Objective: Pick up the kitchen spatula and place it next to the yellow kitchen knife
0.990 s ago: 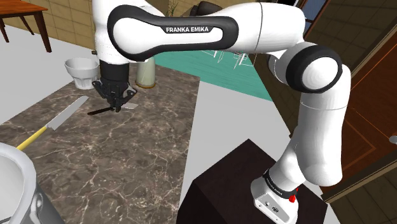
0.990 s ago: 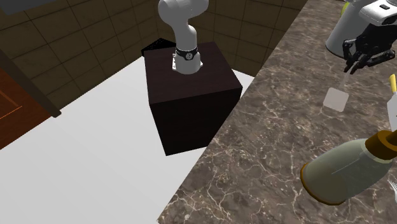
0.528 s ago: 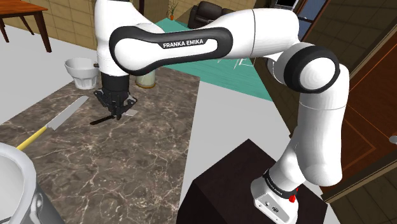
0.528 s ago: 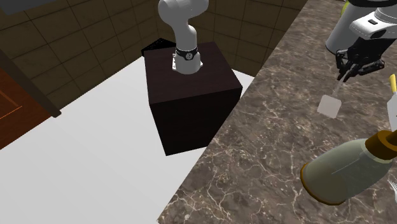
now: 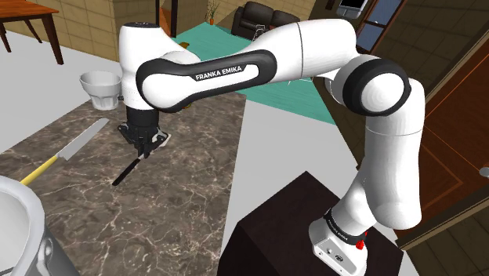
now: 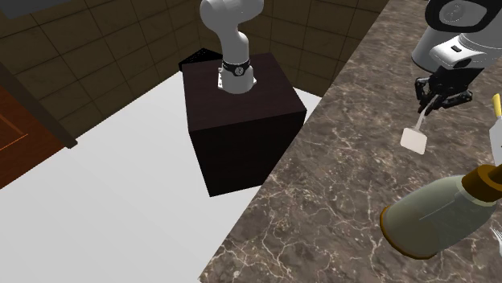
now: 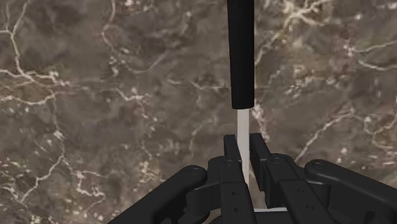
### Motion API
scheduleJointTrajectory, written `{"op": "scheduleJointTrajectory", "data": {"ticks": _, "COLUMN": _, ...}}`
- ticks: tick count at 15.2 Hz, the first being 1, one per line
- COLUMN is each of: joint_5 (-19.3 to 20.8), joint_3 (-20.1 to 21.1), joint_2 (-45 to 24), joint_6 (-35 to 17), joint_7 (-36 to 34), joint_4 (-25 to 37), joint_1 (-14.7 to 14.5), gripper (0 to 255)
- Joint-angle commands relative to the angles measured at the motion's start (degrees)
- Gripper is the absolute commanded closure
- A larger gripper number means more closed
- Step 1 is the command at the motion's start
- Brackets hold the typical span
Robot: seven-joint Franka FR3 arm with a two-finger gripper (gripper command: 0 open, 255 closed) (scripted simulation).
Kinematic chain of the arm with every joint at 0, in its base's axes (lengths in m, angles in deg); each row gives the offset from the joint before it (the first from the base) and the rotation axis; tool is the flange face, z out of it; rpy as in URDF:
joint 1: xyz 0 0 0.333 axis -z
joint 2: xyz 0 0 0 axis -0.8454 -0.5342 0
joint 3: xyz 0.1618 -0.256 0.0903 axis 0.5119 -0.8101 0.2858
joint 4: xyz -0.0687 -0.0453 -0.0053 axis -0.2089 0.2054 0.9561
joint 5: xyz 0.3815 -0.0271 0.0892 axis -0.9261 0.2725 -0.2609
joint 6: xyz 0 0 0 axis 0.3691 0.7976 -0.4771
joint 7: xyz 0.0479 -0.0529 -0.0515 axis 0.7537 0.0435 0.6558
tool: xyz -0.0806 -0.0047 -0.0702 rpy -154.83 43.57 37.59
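My black gripper (image 5: 143, 147) is shut on the thin white shaft of the spatula (image 5: 129, 166). The spatula's black handle slants down toward the shoulder view's lower left, and its pale blade (image 5: 161, 139) sits beside the fingers. In the second exterior view the gripper (image 6: 435, 96) holds it with the blade (image 6: 415, 141) hanging over the marble counter (image 6: 338, 185). From the wrist, the fingers (image 7: 230, 154) clasp the shaft while the black handle (image 7: 240, 57) runs away from them. The knife (image 5: 72, 147), yellow-handled with a grey blade, lies on the counter to the gripper's left in the shoulder view.
A white bowl (image 5: 100, 88) stands at the counter's far end. A large white pot (image 5: 17, 227) fills the shoulder view's lower-left corner. An olive-grey bottle (image 6: 430, 215) looms in the second exterior view's foreground. The dark stand (image 5: 306, 227) sits off the counter's edge.
The gripper, still shut on the spatula, has shifted nearer in the shoulder view. The spatula has come down toward the counter and tilted, its handle swinging toward the lower left.
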Motion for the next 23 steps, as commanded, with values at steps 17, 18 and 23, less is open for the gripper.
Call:
{"op": "scheduleJointTrajectory", "data": {"ticks": 17, "joint_5": -0.2, "joint_3": 0.1, "joint_2": 0.6, "joint_6": 2.0, "joint_7": 0.2, "joint_4": 1.4, "joint_1": 0.1, "gripper": 0}}
{"op": "scheduleJointTrajectory", "data": {"ticks": 18, "joint_5": -0.4, "joint_3": 0.2, "joint_2": 1.2, "joint_6": 3.6, "joint_7": 0.3, "joint_4": 2.5, "joint_1": 0.2, "gripper": 0}}
{"op": "scheduleJointTrajectory", "data": {"ticks": 23, "joint_5": -0.5, "joint_3": 0.2, "joint_2": 1.5, "joint_6": 5.0, "joint_7": 0.4, "joint_4": 3.5, "joint_1": 0.2, "gripper": 0}}
